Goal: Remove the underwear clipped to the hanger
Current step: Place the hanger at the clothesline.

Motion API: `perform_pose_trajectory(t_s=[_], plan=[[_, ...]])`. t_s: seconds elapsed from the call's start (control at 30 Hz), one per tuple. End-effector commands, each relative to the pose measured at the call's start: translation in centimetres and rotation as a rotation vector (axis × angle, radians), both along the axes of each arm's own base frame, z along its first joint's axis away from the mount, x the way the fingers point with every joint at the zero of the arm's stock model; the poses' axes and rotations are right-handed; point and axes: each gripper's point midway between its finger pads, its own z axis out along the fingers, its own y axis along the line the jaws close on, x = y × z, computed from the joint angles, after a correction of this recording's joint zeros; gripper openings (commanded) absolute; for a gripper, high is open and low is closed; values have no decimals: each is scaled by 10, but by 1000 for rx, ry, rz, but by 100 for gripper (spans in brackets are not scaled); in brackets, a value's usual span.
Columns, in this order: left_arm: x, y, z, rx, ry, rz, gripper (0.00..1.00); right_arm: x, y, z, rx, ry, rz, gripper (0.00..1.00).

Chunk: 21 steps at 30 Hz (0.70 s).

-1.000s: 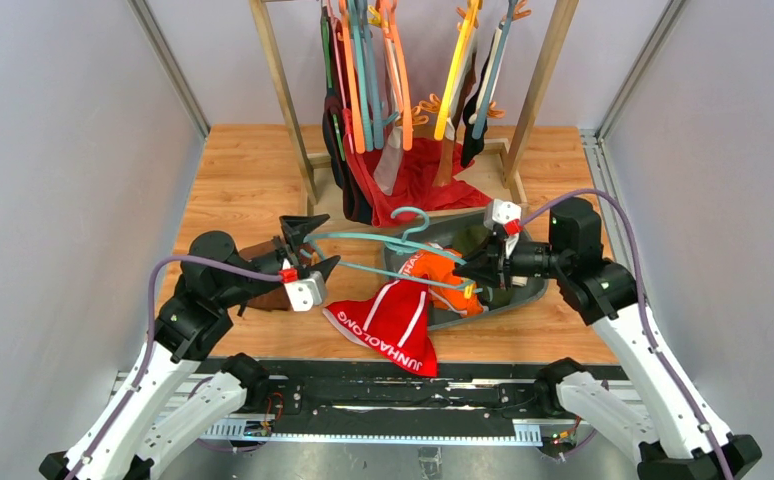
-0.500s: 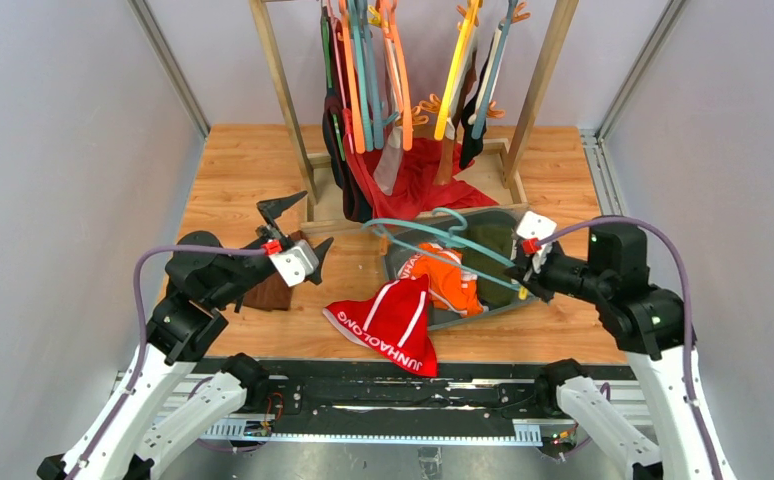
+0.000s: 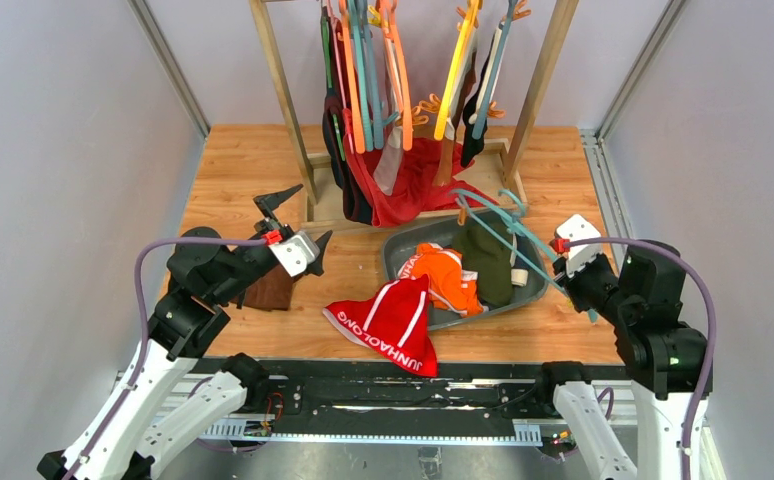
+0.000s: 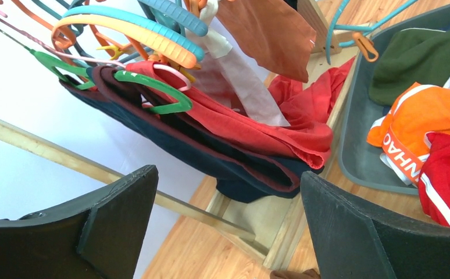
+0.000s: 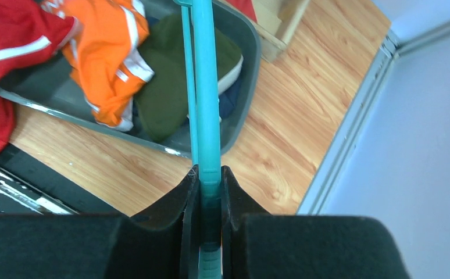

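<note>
My right gripper is shut on one end of a bare teal hanger, held tilted over the grey bin's right side; in the right wrist view its bar runs up from between the pads. My left gripper hangs open and empty left of the bin, facing the rack. Red underwear with white trim lies on the table against the bin. Orange and dark green briefs lie in the bin. Pale beige and black pieces hang from the rack's hangers.
A wooden rack stands at the back with several coloured hangers. A large red cloth and a dark one drape from it. A brown cloth lies under my left arm. Grey walls close both sides.
My right gripper has swung the teal hanger off to the right, away from the orange briefs. My left gripper has opened a little wider and drawn back slightly to the left.
</note>
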Motion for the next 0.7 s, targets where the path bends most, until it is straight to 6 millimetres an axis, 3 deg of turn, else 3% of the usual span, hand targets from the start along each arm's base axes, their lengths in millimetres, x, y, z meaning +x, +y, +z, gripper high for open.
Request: perform_pose_trajectory(t_s=[0.0,0.2,0.37,0.67], plan=[[-2,2,17,-21,-49,1,98,4,-28,2,-68,12,-148,1],[-3,3,15,-16,-56,0,99,20,-44,23,-77,-40,-256,1],[-3,2,14,-12,-53,-2,100,47,-56,51,-65,-108,-352,1],[-4,3,10,4,-55,-2,99,90,-51,98,10,-220,-359,1]])
